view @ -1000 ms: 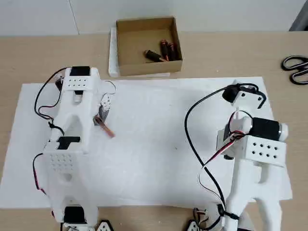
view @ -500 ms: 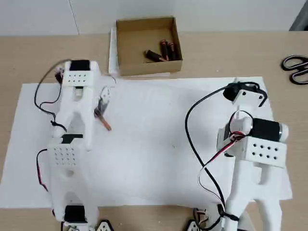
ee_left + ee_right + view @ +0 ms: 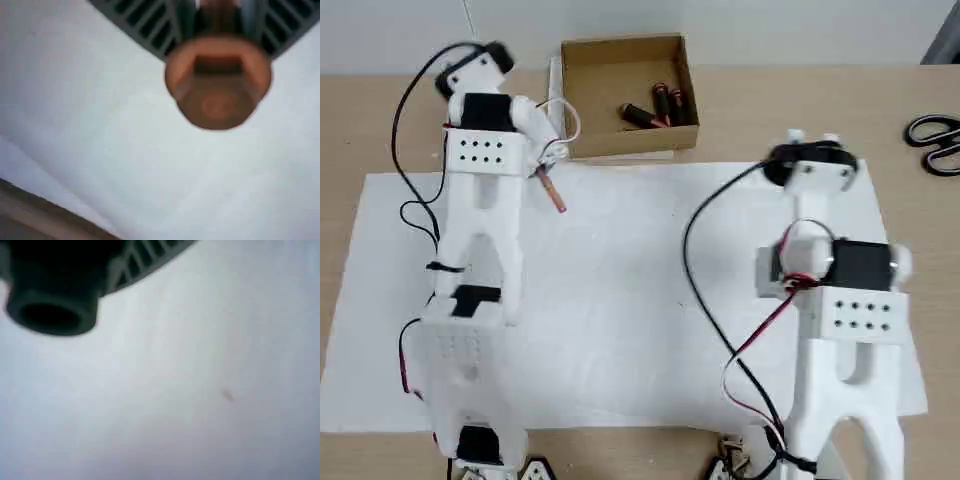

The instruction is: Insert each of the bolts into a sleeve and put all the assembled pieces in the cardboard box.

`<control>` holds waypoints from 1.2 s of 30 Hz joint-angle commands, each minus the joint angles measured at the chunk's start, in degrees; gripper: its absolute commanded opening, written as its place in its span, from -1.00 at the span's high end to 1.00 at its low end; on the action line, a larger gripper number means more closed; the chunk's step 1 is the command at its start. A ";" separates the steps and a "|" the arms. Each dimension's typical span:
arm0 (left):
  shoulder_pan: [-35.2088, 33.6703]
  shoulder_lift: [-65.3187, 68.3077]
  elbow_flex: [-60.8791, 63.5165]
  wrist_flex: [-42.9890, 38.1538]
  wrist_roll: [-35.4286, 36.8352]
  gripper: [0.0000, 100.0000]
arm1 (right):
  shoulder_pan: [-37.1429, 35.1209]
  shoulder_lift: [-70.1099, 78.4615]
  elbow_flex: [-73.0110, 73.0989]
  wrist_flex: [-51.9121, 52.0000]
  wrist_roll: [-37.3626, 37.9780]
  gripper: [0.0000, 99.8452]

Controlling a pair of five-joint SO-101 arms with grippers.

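A light wooden desk (image 3: 380,120) carries a white sheet (image 3: 620,330); a pale wall (image 3: 800,30) runs along the frame's top.

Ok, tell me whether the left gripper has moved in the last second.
Yes. The left gripper, shut on the copper bolt, has moved across the white sheet toward the cardboard box, now beside its near corner.

White arms (image 3: 485,215), black and red cables (image 3: 687,255)
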 commanded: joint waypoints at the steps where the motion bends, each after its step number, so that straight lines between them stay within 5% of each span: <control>1: 0.35 -10.20 -3.38 0.70 -2.73 0.99 | -5.49 -1.89 -6.68 2.59 -2.64 0.99; 19: 6.86 -39.65 -0.31 0.70 -13.36 0.99 | -21.67 -15.69 -10.99 8.57 -5.63 0.99; 30: 8.00 -72.97 37.32 -0.26 -17.23 0.99 | -22.81 -32.75 5.54 8.22 -5.45 0.99; 36: 7.82 -94.51 63.96 -11.69 -17.23 0.99 | -22.55 -37.49 14.33 0.84 -5.45 0.99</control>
